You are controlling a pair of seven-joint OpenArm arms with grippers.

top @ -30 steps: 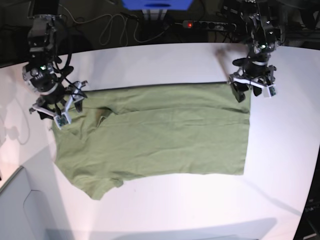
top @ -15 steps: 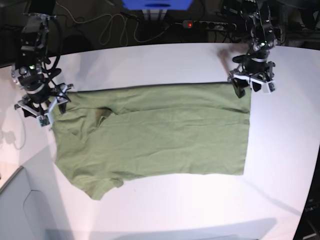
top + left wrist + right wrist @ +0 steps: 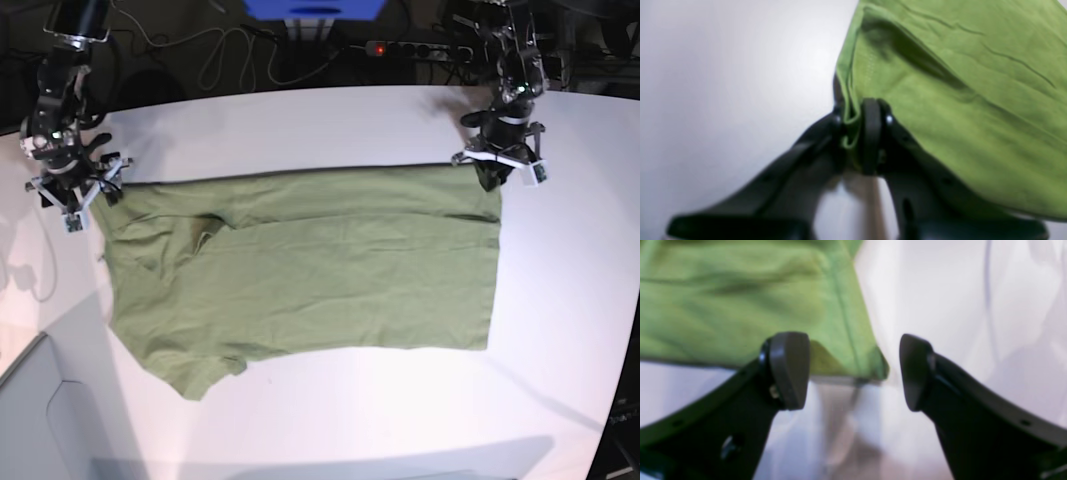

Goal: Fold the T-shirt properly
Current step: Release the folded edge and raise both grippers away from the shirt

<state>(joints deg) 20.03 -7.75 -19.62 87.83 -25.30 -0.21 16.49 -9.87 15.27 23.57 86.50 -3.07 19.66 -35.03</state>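
Observation:
The olive-green T-shirt (image 3: 320, 270) lies spread flat on the white table (image 3: 300, 120), neckline toward the left. At its far right corner my left gripper (image 3: 491, 176) is shut on the cloth. The left wrist view shows a fold of the T-shirt (image 3: 940, 100) pinched between the dark pads of that gripper (image 3: 855, 133). My right gripper (image 3: 92, 197) is at the shirt's far left corner and is open. In the right wrist view its fingers (image 3: 788, 370) stand wide apart, and a corner of the T-shirt (image 3: 740, 306) lies flat between them, ungripped.
Beyond the table's far edge are a power strip (image 3: 415, 48) with a red light, loose cables (image 3: 230, 55) and a blue object (image 3: 315, 10). A grey surface (image 3: 40, 420) sits at the lower left corner.
My left gripper has shut on the shirt's far right corner. My right gripper has moved left and toward the table's back, to the shirt's far left corner, and stays open.

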